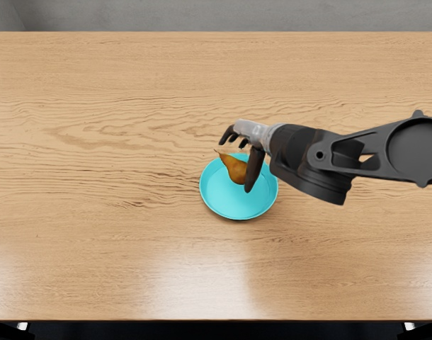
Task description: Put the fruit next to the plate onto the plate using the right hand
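Turquoise plate (230, 204) sits just right of frame centre on the wooden table (95, 142), the right hand (246, 144) over it with fingers (253, 171) curled around the brownish fruit (234, 168).

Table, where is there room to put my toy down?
The table shows bare wood left of the plate, behind it to the far edge, and in front to the near edge. It is crowded at the plate, where the right hand holds the fruit; its arm crosses the right side.
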